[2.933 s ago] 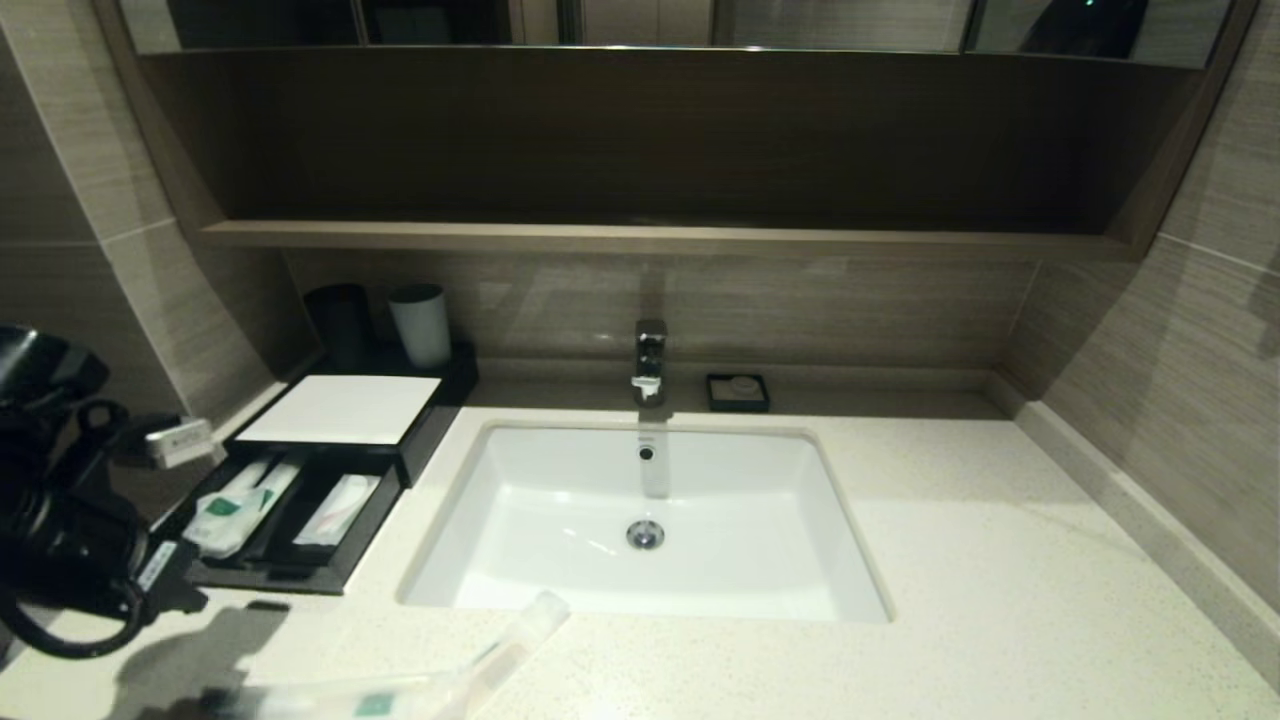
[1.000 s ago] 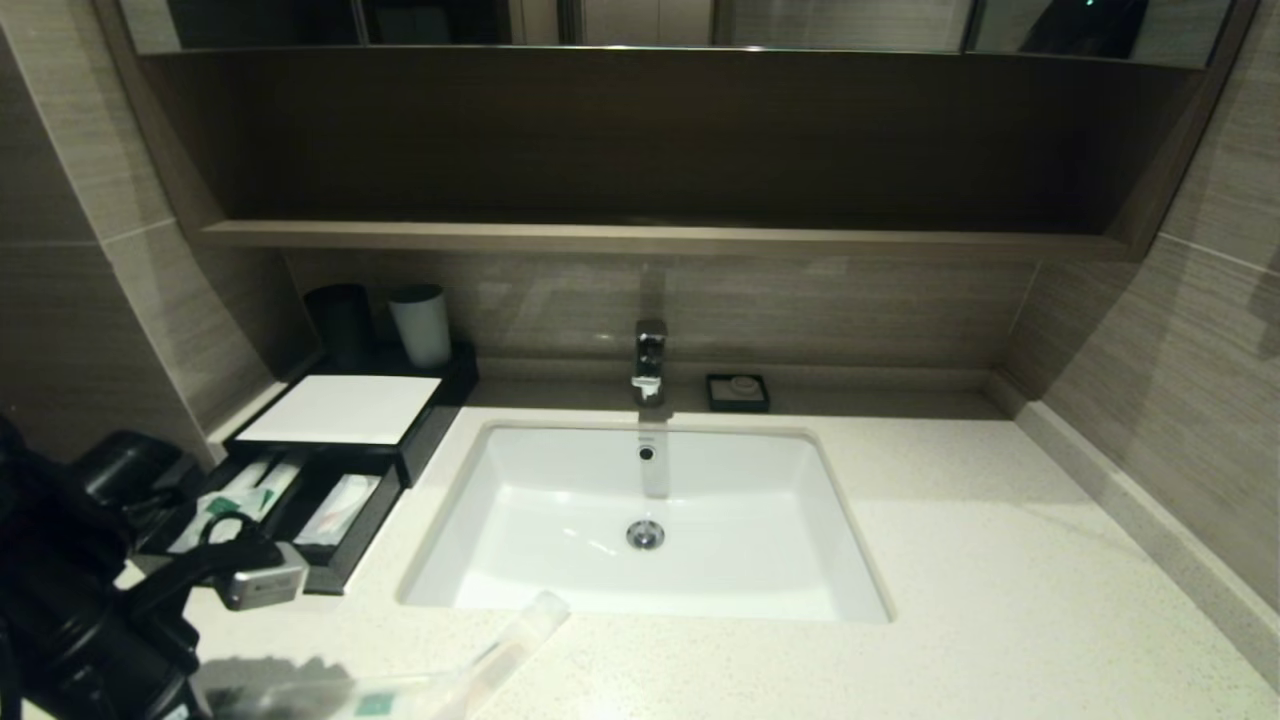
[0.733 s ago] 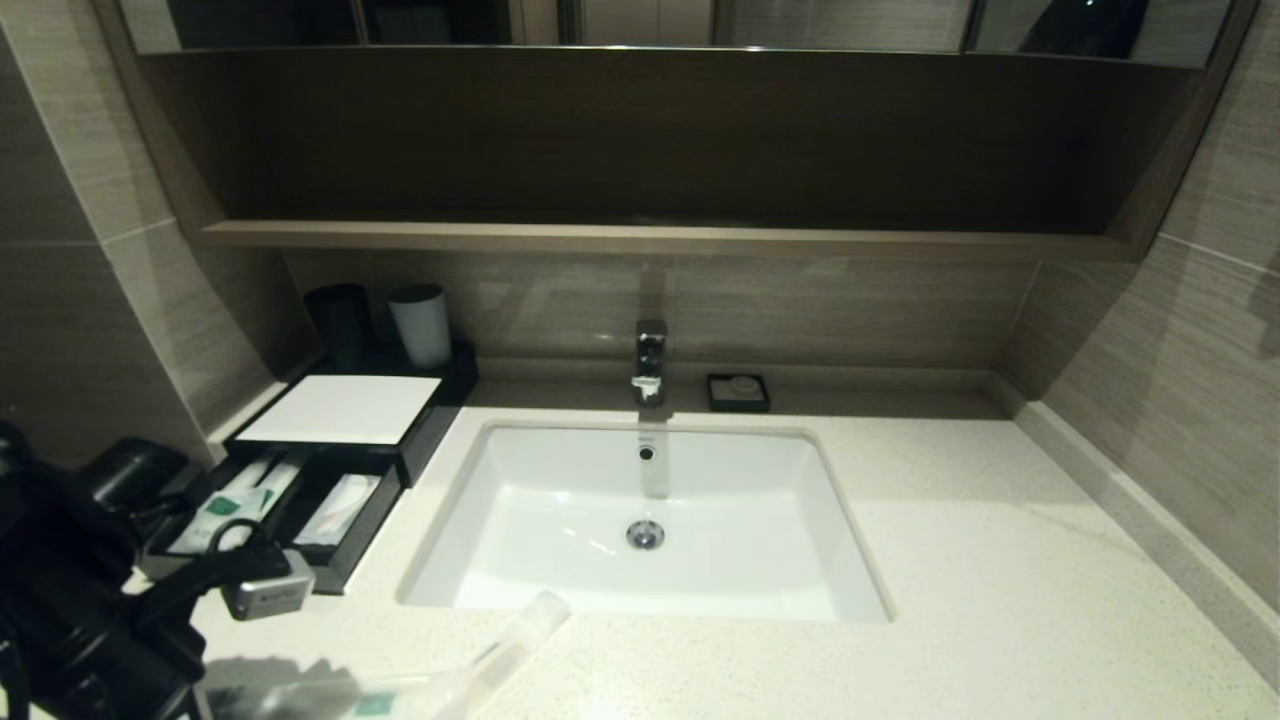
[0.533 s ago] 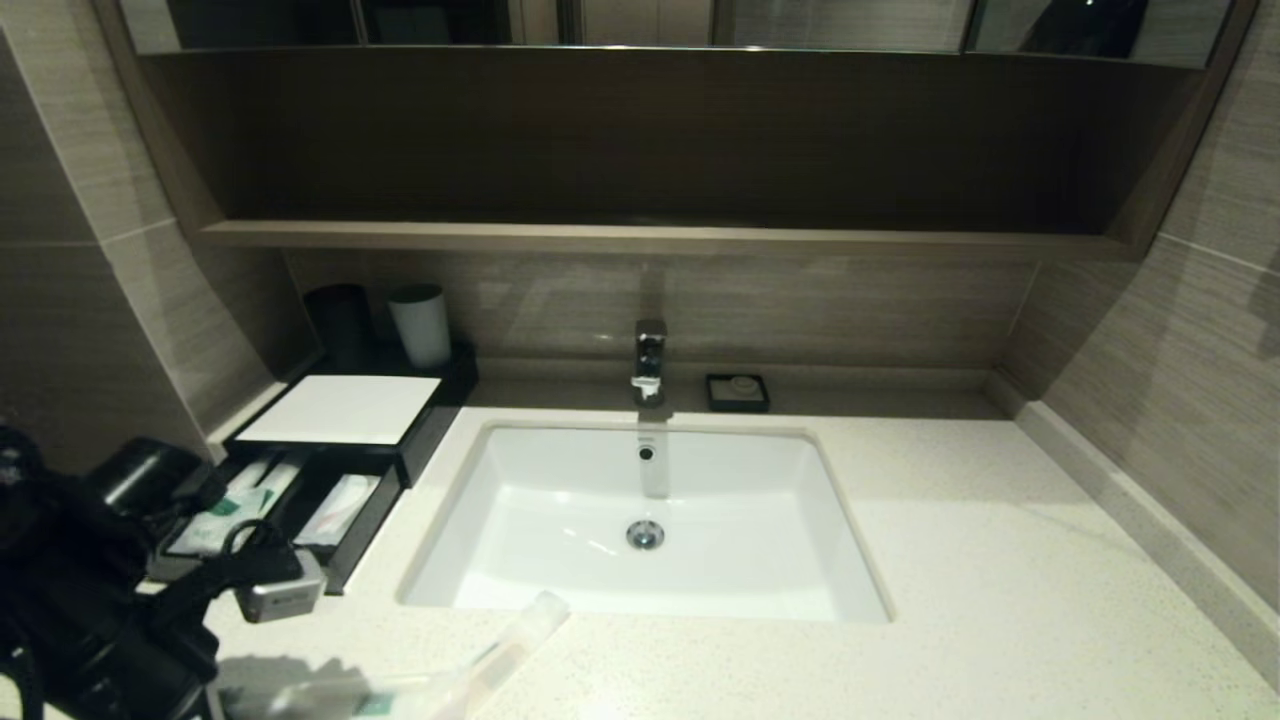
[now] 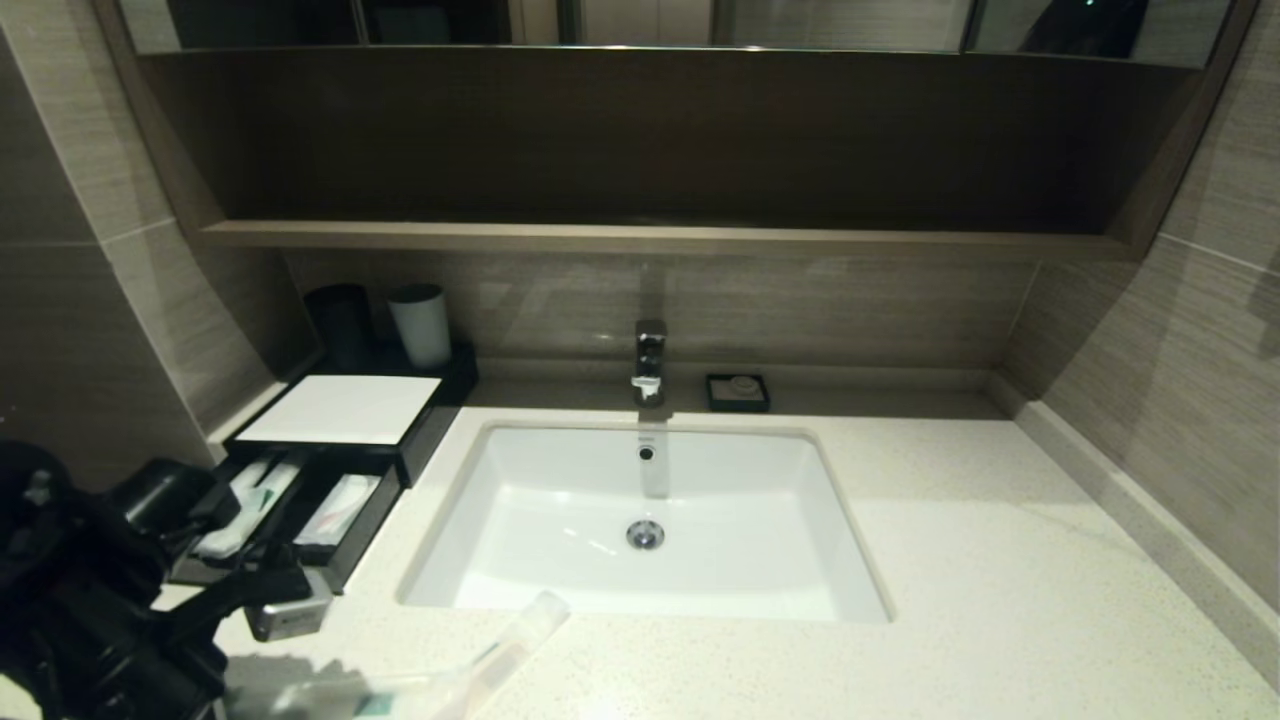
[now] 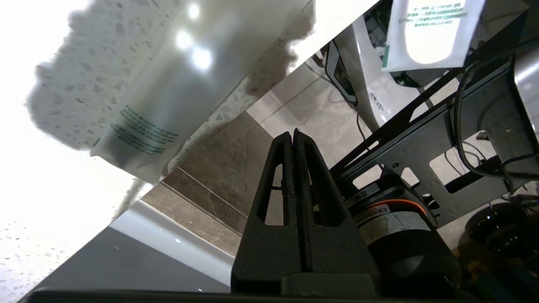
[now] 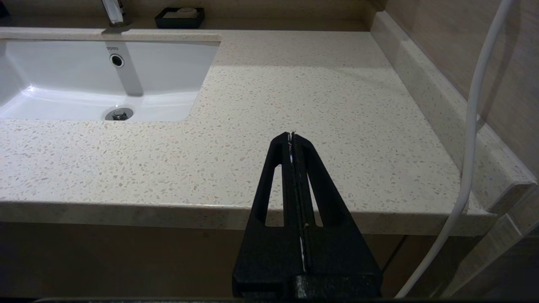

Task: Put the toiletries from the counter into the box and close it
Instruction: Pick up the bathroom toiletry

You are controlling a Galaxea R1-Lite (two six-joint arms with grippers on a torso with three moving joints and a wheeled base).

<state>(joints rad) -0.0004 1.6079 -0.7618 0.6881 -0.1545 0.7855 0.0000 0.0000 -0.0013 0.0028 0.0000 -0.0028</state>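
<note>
The black box (image 5: pixel 340 408) with a white top panel stands at the counter's (image 5: pixel 1000 560) back left, its front drawer (image 5: pixel 352 556) pulled out. Two white packets (image 5: pixel 252 492) (image 5: pixel 340 508) lie in the drawer. A long translucent packet (image 5: pixel 470 668) (image 6: pixel 143 105) lies at the counter's front edge, left of the middle and jutting over it. My left arm (image 5: pixel 90 600) hangs low at the front left corner. Its gripper (image 6: pixel 293 132) is shut on nothing, just off the counter edge beside that packet. Another white packet with green print (image 6: pixel 429 33) shows past the edge above my frame. My right gripper (image 7: pixel 291 134) is shut and empty before the counter's right front edge.
A dark tumbler (image 5: pixel 338 318) and a grey cup (image 5: pixel 420 325) stand behind the box. The white sink (image 5: pixel 540 540), the faucet (image 5: pixel 650 360) and a small black soap dish (image 5: pixel 738 392) fill the middle. A raised curb (image 5: pixel 1140 520) runs along the right wall. A white cable (image 7: pixel 471 126) hangs beside my right gripper.
My left arm has come down from beside the box to the front left corner and crept right, now covering part of the drawer's left packet. That packet has shifted; the other packets and the drawer have not moved.
</note>
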